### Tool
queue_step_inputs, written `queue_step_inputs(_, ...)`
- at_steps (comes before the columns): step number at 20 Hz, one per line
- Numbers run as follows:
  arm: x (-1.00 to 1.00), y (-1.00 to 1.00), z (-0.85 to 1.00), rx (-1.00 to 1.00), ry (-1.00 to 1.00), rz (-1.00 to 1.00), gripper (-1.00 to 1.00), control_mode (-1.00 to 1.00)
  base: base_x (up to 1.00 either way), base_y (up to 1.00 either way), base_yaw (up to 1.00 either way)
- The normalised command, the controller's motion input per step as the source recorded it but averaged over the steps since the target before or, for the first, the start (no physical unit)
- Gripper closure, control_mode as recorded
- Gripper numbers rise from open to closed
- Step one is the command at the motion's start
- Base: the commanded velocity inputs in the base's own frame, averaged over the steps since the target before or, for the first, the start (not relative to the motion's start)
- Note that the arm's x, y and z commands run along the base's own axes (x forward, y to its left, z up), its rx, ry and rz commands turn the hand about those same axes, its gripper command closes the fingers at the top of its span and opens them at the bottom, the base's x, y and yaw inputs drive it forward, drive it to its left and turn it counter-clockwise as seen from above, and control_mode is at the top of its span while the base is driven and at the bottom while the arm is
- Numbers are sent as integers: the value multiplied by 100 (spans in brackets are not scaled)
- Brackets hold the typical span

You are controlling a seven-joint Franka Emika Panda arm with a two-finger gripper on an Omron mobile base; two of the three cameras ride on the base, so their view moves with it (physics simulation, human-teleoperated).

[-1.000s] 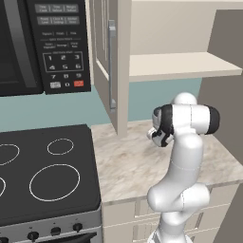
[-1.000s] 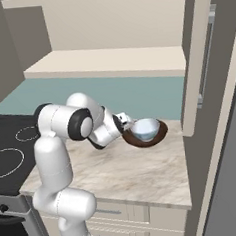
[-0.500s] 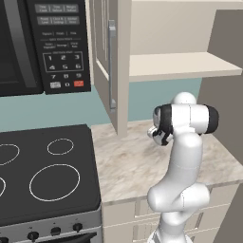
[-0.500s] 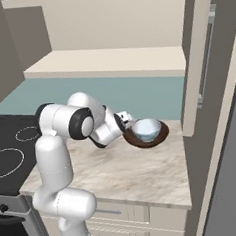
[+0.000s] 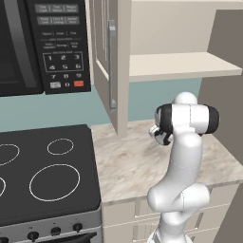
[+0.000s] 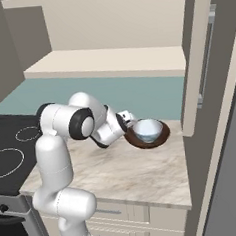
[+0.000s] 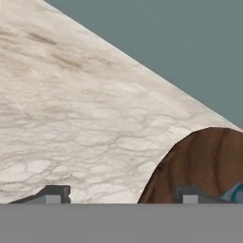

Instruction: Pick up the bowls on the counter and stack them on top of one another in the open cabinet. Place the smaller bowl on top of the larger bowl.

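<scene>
In the hand view the two dark fingertips (image 7: 52, 194) stand apart at the bottom edge, one over bare stone, the other over the near rim of the wide, shallow dark brown wood-like bowl (image 7: 204, 166). The brown rim's edge lies between the two tips, but whether either tip touches it cannot be told. Just beyond the second tip a sliver of pale blue shows, part of the small round pale blue bowl (image 6: 147, 129) with a glossy whitish inside.

From the right base view the gripper (image 6: 129, 120) sits low at the left edge of the brown bowl (image 6: 150, 135), about as close to it as a second ago. The blue bowl lies inside the brown one, as it did before; both rest on the beige marbled stone counter (image 6: 119, 172), shifted slightly to the right.

Further out and above, the beige wall cabinet (image 6: 110, 60) stands open with its plain shelf bare, its panelled door (image 5: 107, 61) swung out. The black stovetop (image 5: 45, 171) lies to the arm's left.
</scene>
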Motion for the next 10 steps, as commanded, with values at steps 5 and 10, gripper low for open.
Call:
queue_step_inputs(5, 0, -5, 0, 0, -2, 0, 100, -100, 0, 0, 0)
queue_step_inputs(10, 0, -1, 0, 0, -3, 0, 100, -100, 0, 0, 0)
